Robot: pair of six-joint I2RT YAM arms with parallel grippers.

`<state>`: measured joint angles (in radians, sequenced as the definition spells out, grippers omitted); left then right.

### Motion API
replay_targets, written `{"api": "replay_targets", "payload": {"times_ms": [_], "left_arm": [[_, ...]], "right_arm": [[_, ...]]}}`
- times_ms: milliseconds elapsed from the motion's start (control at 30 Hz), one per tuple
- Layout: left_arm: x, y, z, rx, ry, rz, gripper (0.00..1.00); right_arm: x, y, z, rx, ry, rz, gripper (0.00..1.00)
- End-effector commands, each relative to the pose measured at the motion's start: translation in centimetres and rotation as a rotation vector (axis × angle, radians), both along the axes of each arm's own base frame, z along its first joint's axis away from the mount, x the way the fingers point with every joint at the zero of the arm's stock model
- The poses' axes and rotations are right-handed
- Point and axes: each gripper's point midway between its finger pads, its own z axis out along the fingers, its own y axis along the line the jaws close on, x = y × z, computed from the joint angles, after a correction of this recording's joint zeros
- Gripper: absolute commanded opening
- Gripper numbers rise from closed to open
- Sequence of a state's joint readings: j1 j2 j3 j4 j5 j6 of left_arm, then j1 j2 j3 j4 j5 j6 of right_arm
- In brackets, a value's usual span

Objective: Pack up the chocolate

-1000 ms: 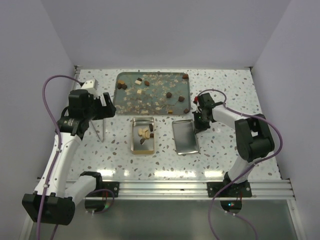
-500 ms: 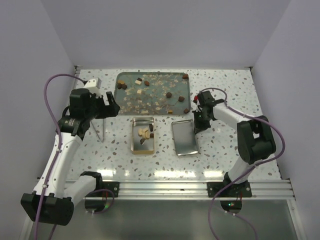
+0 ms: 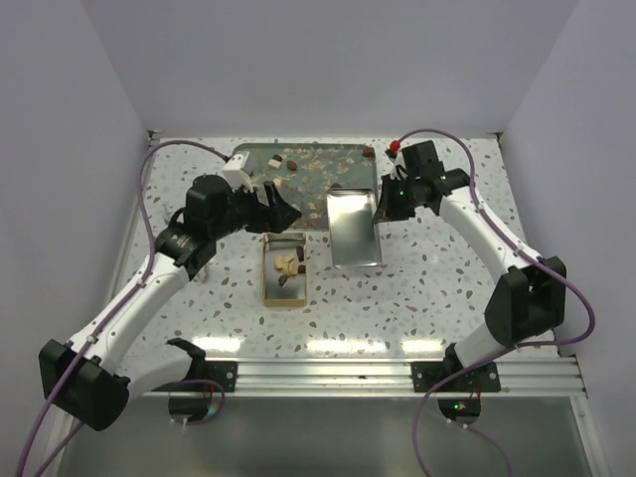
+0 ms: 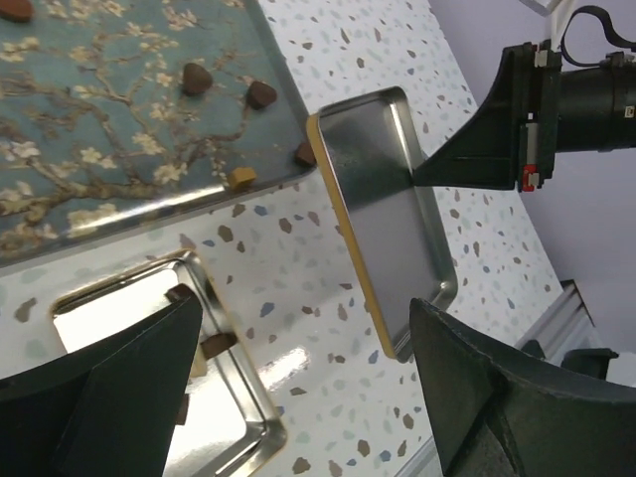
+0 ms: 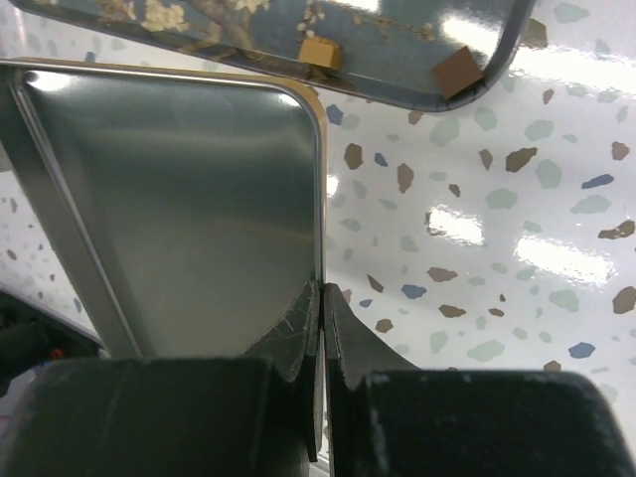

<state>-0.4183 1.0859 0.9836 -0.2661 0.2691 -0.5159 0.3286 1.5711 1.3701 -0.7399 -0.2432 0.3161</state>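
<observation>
My right gripper [image 3: 382,199] is shut on the rim of the silver tin lid [image 3: 355,229] and holds it tilted above the table; the right wrist view shows the pinch [image 5: 321,298] on the lid [image 5: 179,199]. The gold tin base [image 3: 266,286] lies on the table with cream and brown chocolate pieces [image 3: 288,265] inside. More chocolate [image 3: 275,161] lies on the blue floral tray [image 3: 238,171]. My left gripper [image 3: 278,211] is open and empty, hovering between the tray and the tin base. The left wrist view shows the lid [image 4: 388,219], the tin base [image 4: 243,373] and tray chocolate [image 4: 196,79].
The tray [image 4: 99,149] is printed with pale blossoms and branches. Two brown pieces [image 5: 457,72] sit at its near corner beside the lifted lid. The right arm's black gripper [image 4: 497,149] shows in the left wrist view. White walls close the table's back and sides.
My right gripper has lifted the lid off the table and carried it up and left toward the tray. My left arm has swung right, over the tray's near edge.
</observation>
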Motion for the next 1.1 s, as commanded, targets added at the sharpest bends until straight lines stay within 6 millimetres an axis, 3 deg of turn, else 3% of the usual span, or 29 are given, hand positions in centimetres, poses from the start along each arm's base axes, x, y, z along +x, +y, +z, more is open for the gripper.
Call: {"api": "replay_targets", "payload": {"times_ms": [0,200,700,800,833,900,933,1067], "left_arm": [[0.4,-3.2,2.3,-0.133,-0.047,-0.048,0.91],[-0.1,-6.2,2.1,-0.146,-0.041,-0.104,0.94],[0.0,-9.6,-0.2,-0.069,-0.009,-0.112,0.95],[-0.2,-10.5,-0.4,-0.062,-0.004,-0.13,0.83],[-0.2,-10.6,-0.4,-0.06,-0.006,-0.127,0.67],[-0.1,-10.6,-0.2,-0.061,-0.011,-0.123,0.54],[-0.1,-10.5,-0.2,-0.056,-0.009,-0.116,0.42],[-0.2,-10.4,-0.5,-0.043,-0.003,-0.12,0.15]], "right_arm": [[-0.5,2.0,4.1,0.122,-0.036,0.011,0.0],[-0.7,3.6,5.8,0.184,-0.054,0.032,0.0],[-1.6,6.3,9.0,0.311,-0.085,0.085,0.0],[-1.9,7.0,9.5,0.327,-0.09,0.101,0.0],[-2.0,7.1,9.5,0.328,-0.089,0.104,0.0],[-2.1,7.2,9.2,0.319,-0.086,0.11,0.0],[-2.2,7.2,9.0,0.315,-0.085,0.111,0.0],[-2.3,7.1,8.6,0.306,-0.081,0.112,0.02]]}}
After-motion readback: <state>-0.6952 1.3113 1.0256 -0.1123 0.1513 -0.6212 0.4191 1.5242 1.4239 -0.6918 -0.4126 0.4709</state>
